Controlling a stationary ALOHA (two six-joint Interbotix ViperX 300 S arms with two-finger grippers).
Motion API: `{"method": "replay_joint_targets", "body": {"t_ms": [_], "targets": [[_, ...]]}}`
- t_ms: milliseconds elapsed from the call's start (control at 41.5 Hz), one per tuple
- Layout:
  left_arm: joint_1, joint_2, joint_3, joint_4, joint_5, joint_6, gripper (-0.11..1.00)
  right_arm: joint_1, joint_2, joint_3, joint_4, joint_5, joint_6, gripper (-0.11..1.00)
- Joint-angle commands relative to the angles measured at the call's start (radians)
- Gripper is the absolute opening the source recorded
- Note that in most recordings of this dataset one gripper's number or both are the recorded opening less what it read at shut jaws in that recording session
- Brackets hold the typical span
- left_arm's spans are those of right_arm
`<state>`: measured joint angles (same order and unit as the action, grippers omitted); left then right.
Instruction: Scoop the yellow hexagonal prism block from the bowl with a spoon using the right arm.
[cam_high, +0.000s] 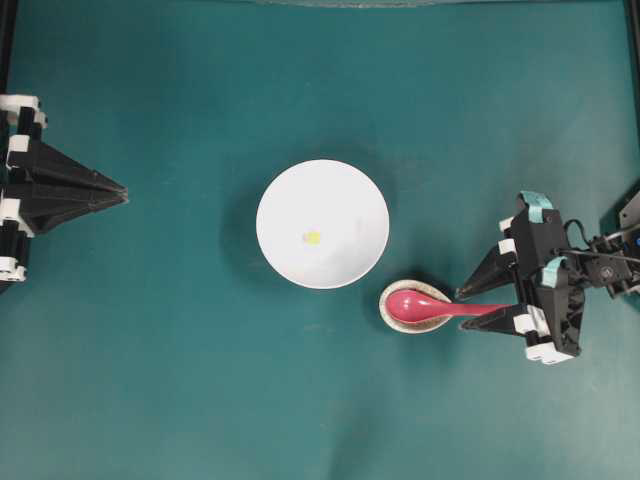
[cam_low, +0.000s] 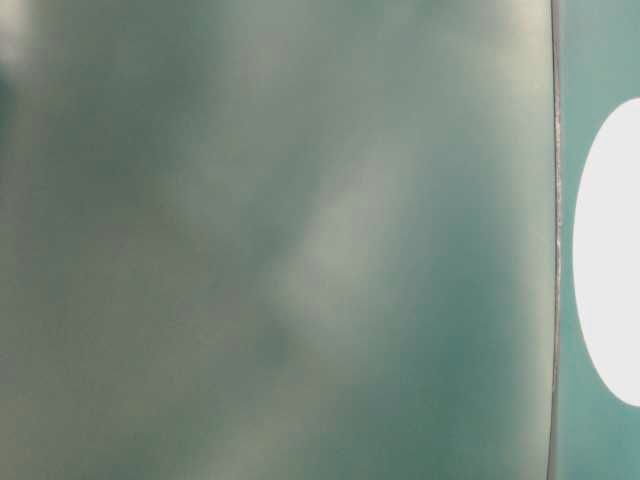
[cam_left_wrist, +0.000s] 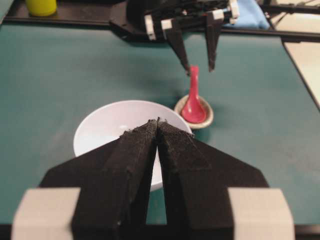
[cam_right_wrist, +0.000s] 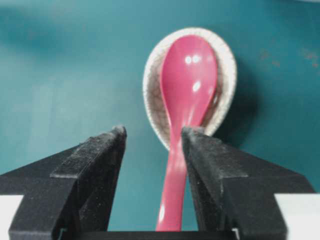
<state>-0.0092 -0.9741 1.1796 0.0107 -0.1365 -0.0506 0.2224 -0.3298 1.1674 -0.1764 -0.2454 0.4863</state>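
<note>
Glossy pink-red, hard and smooth: that is how the spoon (cam_right_wrist: 187, 90) looks to me, and I judge it stiff, light and slick, likely ceramic or melamine, so it may slide or twist if I pinch it off-centre. Its deep oval scoop lies in a small speckled off-white spoon rest (cam_right_wrist: 150, 95), and its short straight handle runs back toward me, between my right jaws (cam_right_wrist: 152, 135).

Those jaws stand open around the handle. The handle sits close against the right-hand finger (cam_right_wrist: 200, 155) in my wrist view, with a clear gap to the other finger, so nothing is gripped yet. I would take hold along the straight handle, well back from the scoop, squarely across its sides, and close gently, since the rest under it looks brittle and could tip or get dragged along.

My left jaws (cam_left_wrist: 158, 122) are closed, empty, and parked well away at the left edge of the green tabletop (cam_high: 150, 380).

In the overhead view the yellow hexagonal prism block (cam_high: 312, 238) lies near the middle of the white bowl (cam_high: 290, 195), just beside the rest. It is tiny and surely very light, so I expect it to skid ahead of the scoop on the smooth bowl floor unless I push it against the wall.

No brand, label or writing can be read on anything.
</note>
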Motion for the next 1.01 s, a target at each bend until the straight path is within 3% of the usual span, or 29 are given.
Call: {"method": "replay_joint_targets", "body": {"t_ms": [0,120,265,361,530,626,987], "targets": [[0.002,0.009,-0.026,0.002,-0.012,0.0,0.08,-0.015,0.0,0.014,-0.006,-0.094,-0.015,0.51],[0.002,0.011,-0.026,0.002,-0.014,0.0,0.08,-0.041,0.005,0.064,-0.002,-0.285,-0.083,0.49],[0.002,0.011,-0.026,0.002,-0.02,0.0,0.08,-0.061,0.006,0.129,0.071,-0.508,-0.187,0.49],[0.002,0.011,-0.028,0.002,-0.021,0.0,0.08,-0.061,0.02,0.178,0.166,-0.635,-0.242,0.49],[0.002,0.011,-0.026,0.002,-0.021,0.0,0.08,-0.025,0.095,0.238,0.319,-0.831,-0.259,0.49],[0.002,0.011,-0.026,0.002,-0.021,0.0,0.08,0.028,0.169,0.238,0.402,-0.933,-0.262,0.49],[0.002,0.011,-0.026,0.002,-0.02,0.0,0.08,0.282,0.489,0.158,0.719,-1.129,-0.265,0.49]]}}
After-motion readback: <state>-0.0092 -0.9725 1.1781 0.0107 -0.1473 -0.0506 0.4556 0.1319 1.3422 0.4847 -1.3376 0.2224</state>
